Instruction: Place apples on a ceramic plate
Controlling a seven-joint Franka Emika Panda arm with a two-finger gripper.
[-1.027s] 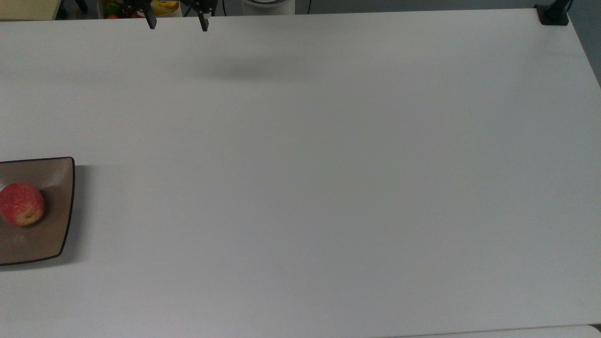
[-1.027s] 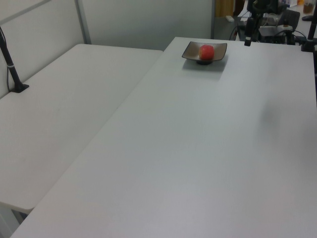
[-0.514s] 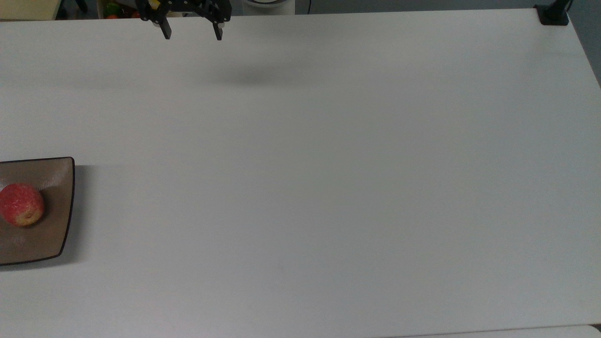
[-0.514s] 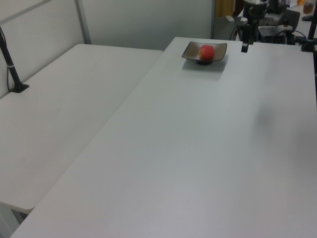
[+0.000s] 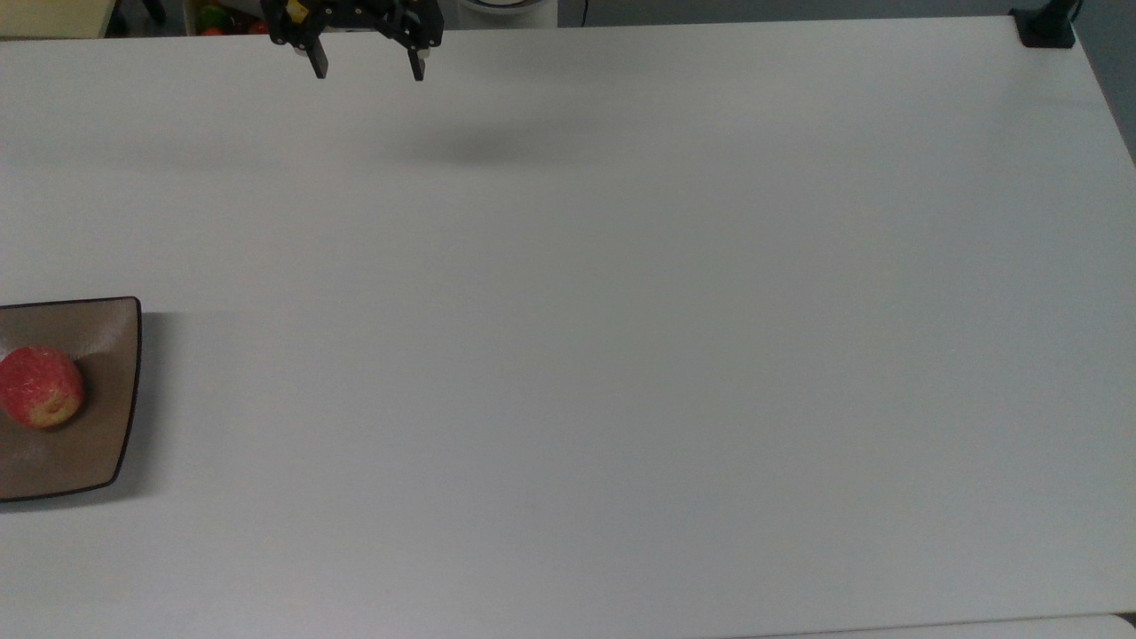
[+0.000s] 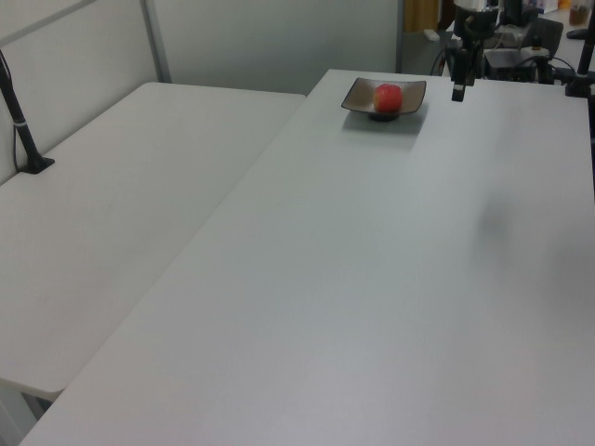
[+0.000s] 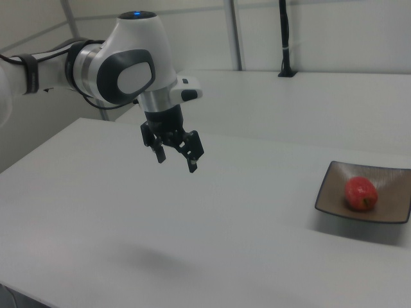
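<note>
apple (image 7: 360,193) on plate (image 7: 334,200), tool (image 7: 175,158) apart

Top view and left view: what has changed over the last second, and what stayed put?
The gripper moved toward the top view's right and further into the frame, with most of the shift in the first half second; its fingers stayed open and empty. It took hold of nothing and let go of nothing. The apple remained on the ceramic plate, neither shifted.
</note>
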